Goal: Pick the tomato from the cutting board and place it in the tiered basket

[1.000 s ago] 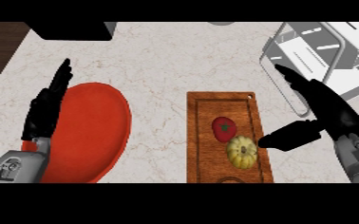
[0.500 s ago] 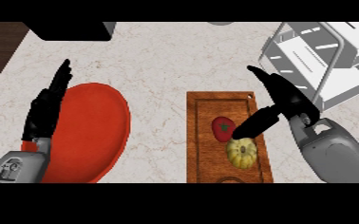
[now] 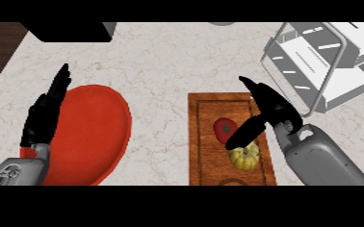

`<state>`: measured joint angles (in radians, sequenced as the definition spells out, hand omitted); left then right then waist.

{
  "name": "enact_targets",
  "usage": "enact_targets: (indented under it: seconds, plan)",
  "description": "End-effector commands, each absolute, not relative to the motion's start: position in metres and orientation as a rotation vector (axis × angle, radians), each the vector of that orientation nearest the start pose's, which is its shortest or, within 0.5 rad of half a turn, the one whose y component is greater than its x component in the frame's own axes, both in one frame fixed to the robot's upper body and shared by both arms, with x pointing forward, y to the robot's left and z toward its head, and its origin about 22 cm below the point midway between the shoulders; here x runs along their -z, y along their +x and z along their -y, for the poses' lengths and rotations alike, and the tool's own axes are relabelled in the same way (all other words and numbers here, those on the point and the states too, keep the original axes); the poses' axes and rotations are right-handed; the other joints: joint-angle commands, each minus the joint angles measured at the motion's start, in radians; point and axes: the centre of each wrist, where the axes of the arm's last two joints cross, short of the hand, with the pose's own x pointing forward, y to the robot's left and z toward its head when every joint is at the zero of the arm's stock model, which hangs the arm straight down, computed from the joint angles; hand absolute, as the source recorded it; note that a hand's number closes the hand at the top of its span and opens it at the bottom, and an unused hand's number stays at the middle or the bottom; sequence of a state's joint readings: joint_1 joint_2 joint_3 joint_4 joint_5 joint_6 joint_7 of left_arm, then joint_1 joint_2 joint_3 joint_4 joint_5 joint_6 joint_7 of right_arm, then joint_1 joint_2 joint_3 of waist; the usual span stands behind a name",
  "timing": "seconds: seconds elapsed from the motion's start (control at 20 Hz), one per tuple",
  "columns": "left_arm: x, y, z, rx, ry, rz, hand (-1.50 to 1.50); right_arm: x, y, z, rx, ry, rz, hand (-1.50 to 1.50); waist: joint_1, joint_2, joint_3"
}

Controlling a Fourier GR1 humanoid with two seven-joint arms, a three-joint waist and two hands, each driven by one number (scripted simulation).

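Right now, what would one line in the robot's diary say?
right robot hand: open, over tomato | tomato: on cutting board | left robot hand: resting open | basket: waiting

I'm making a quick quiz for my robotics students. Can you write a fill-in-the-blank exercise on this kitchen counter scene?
1. The red tomato lies on the wooden ____ beside a yellow squash.
2. The round plate at the view's left is ____ in colour.
3. The ____ hand reaches over the tomato.
4. The wire tiered basket stands at the view's upper ____.

Missing words: cutting board; red; right; right
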<state>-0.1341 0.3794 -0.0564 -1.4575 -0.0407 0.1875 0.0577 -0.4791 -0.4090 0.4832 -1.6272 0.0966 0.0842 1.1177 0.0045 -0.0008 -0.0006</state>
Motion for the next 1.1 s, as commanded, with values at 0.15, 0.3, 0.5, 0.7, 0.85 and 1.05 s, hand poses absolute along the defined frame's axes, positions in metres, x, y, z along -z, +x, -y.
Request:
enact_targets:
  seconds: [0.15,0.3,0.5,0.7,0.85,1.05]
  plan:
    - [-0.043,0.282,-0.303,0.241,0.434,1.532,0.00,-0.121,0.294,0.146,-0.856,-0.571,0.740,-1.50,-0.003,0.000,0.000]
    - [-0.043,0.268,-0.300,0.245,0.441,1.536,0.00,-0.129,0.280,0.140,-0.868,-0.597,0.735,-1.50,-0.001,-0.002,0.000]
    - [-0.049,0.275,-0.289,0.220,0.431,1.541,0.00,-0.098,0.283,0.152,-0.881,-0.626,0.759,-1.50,-0.003,-0.001,0.001]
    - [-0.021,0.272,-0.304,0.224,0.428,1.523,0.00,-0.098,0.271,0.125,-0.885,-0.630,0.735,-1.50,-0.006,0.000,0.000]
    - [-0.032,0.277,-0.300,0.238,0.447,1.532,0.00,-0.090,0.282,0.114,-0.875,-0.621,0.715,-1.50,0.000,0.000,0.000]
    - [-0.043,0.270,-0.296,0.247,0.432,1.528,0.00,-0.077,0.274,0.134,-0.877,-0.608,0.689,-1.50,-0.002,-0.001,0.001]
